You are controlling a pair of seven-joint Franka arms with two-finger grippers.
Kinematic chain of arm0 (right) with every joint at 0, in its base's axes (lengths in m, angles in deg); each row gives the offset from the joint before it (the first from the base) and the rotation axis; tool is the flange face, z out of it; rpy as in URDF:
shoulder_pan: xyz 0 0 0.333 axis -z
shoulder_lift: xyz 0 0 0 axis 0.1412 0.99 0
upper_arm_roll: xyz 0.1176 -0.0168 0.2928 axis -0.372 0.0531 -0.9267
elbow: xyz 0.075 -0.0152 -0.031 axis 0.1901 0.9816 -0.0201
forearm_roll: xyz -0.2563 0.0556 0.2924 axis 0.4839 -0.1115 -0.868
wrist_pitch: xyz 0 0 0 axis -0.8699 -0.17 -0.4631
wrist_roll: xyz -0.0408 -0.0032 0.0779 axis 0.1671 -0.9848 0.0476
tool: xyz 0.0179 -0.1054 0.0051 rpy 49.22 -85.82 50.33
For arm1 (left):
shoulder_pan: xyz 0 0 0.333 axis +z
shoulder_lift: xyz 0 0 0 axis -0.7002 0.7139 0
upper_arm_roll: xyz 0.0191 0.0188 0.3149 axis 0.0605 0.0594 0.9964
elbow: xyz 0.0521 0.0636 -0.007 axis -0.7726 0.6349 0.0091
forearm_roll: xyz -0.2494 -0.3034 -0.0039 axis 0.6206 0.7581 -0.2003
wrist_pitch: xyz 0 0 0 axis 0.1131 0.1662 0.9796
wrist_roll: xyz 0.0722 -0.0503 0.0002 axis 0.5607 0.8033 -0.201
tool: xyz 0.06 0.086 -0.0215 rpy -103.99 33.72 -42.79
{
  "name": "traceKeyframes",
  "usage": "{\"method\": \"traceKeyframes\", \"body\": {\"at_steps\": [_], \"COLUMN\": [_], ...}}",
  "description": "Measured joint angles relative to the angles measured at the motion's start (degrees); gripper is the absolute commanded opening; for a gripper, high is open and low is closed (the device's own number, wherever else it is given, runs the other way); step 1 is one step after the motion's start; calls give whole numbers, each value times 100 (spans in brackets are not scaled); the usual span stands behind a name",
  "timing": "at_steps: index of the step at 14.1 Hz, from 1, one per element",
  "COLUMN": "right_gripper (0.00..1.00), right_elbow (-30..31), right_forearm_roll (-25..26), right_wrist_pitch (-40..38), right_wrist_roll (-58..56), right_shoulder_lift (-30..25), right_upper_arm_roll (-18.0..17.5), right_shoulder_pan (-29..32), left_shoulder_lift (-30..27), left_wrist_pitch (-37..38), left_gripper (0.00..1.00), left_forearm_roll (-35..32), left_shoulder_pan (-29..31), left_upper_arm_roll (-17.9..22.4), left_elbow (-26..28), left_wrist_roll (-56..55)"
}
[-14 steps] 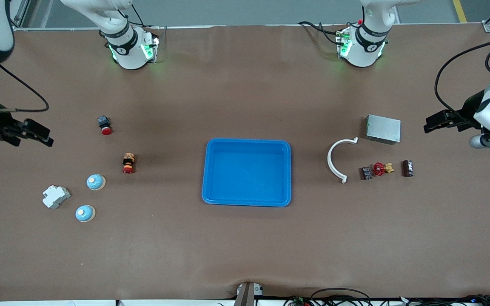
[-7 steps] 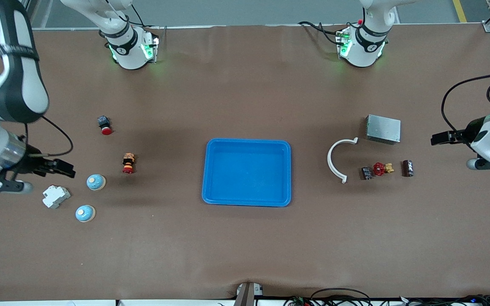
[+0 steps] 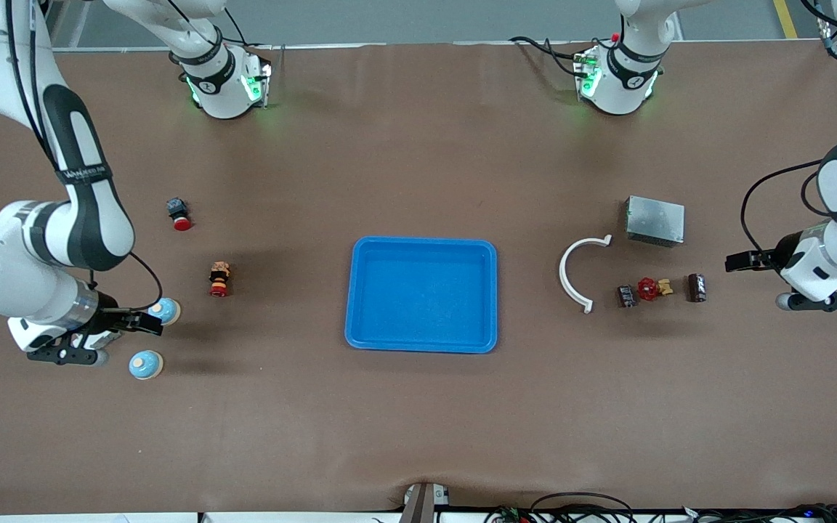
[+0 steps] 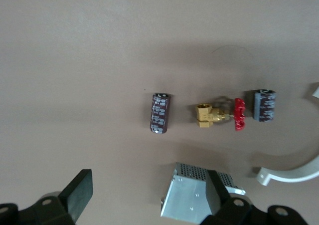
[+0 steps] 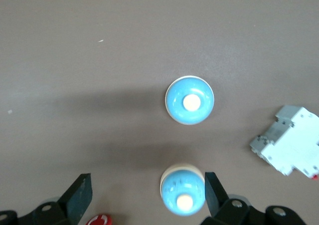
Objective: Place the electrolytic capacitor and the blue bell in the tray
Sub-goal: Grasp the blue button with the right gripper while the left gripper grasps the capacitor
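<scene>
Flanking the blue bell [image 5: 189, 100]: second bell [image 5: 182, 190], white breaker [image 5: 290, 146].

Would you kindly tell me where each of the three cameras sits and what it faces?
Front view: high across the table, facing both arms, the tray central.
Left wrist view: on the left arm, looking down past the open left pincer at a capacitor.
Right wrist view: likewise above two blue bells, right pincer open.
Shared: capacitor, bells.
</scene>
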Motion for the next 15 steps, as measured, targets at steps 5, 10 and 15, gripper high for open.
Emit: {"method": "traceKeyframes", "body": {"at_steps": [5, 10, 15], "right_gripper": [100, 100, 100], "right_elbow": [-480, -723, -1055], "right_forearm_roll": [-1, -1, -1], "right_wrist_pitch": [208, 203, 206], "right_wrist_roll": [-431, -542, -662], "right_shoulder_lift": [615, 904, 1297], "right_upper_arm_roll": [23, 9, 7], "right_shoulder_pan": [164, 228, 228], "left_shoulder_lift": [692, 1223, 1520], "left_wrist_pitch": [-776, -1482, -1722], "left_gripper": [100, 100, 100], "left_forearm_roll": [-4, -50, -90], "left_shoulder_pan": [51, 68, 65], "left_upper_arm_roll": [1, 1, 0], "left_elbow": [66, 78, 90], "left_wrist_roll": [0, -2, -116]}}
